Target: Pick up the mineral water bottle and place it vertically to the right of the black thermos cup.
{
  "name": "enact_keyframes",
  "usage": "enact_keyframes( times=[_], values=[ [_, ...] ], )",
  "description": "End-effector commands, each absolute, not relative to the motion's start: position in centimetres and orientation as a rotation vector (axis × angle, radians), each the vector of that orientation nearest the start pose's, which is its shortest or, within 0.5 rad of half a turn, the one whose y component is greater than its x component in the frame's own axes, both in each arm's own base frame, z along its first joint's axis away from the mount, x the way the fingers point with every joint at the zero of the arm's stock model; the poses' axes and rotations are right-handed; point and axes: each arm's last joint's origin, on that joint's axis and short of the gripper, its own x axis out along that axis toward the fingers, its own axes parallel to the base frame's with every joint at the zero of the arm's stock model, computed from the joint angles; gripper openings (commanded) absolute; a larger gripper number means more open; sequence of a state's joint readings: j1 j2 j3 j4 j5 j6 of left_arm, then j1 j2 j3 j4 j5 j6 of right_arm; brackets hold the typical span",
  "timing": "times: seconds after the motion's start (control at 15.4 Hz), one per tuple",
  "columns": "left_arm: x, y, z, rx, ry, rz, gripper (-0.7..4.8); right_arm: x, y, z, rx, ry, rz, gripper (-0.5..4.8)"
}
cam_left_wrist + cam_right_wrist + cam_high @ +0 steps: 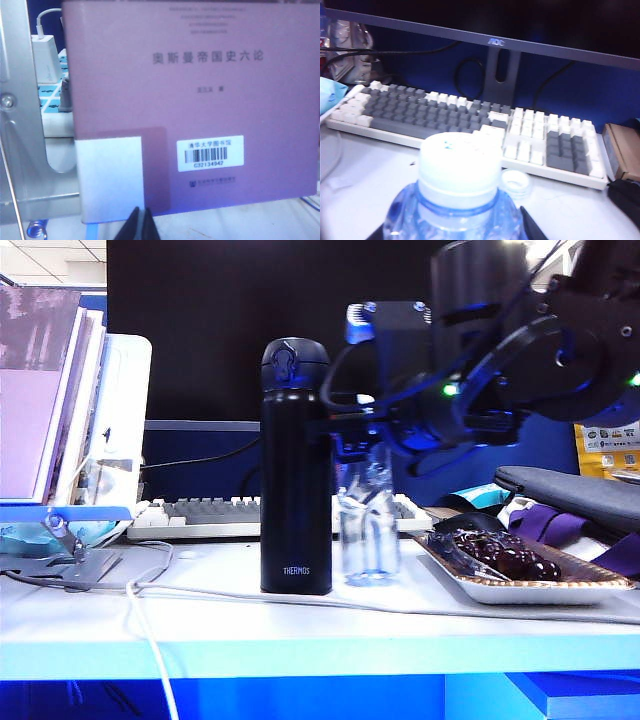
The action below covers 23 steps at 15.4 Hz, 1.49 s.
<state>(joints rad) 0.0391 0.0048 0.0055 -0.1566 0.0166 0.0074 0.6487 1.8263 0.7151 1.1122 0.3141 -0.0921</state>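
Note:
The tall black thermos cup stands upright in the middle of the white table. Just to its right the clear mineral water bottle stands upright, its base on the table. My right gripper reaches in nearly level from the right to the bottle's upper part. In the right wrist view the white cap and bluish shoulders of the bottle fill the space between the dark fingers, which press against both sides; my right gripper is shut on it. My left gripper is shut and holds nothing, facing a purple book.
A grey and white keyboard lies behind the thermos under a dark monitor. A tray of dark snacks sits right of the bottle. A white cable crosses the table front. Books on a stand are at left.

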Motion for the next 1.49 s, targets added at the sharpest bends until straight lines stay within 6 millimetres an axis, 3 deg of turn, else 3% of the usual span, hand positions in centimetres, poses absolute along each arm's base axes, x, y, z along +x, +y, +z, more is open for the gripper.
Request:
enact_keyframes(
  times=[0.06,0.45,0.78,1.23,1.49],
  values=[
    [9.6,0.3,14.9,0.006,0.165,0.019,-0.02,26.9,21.2,16.2,-0.090,0.012,0.312,2.60],
    [9.6,0.3,14.9,0.006,0.165,0.018,-0.02,25.3,19.6,14.0,-0.132,0.079,0.227,2.60],
    [9.6,0.3,14.9,0.006,0.165,0.019,-0.02,25.1,19.5,15.5,-0.084,0.040,0.233,2.61],
    [9.6,0.3,14.9,0.006,0.165,0.018,-0.02,23.1,21.2,14.9,-0.092,0.110,0.305,2.61],
    [9.6,0.3,14.9,0.006,0.165,0.019,-0.03,23.0,21.1,14.7,-0.093,0.124,0.284,2.62]
  ],
)
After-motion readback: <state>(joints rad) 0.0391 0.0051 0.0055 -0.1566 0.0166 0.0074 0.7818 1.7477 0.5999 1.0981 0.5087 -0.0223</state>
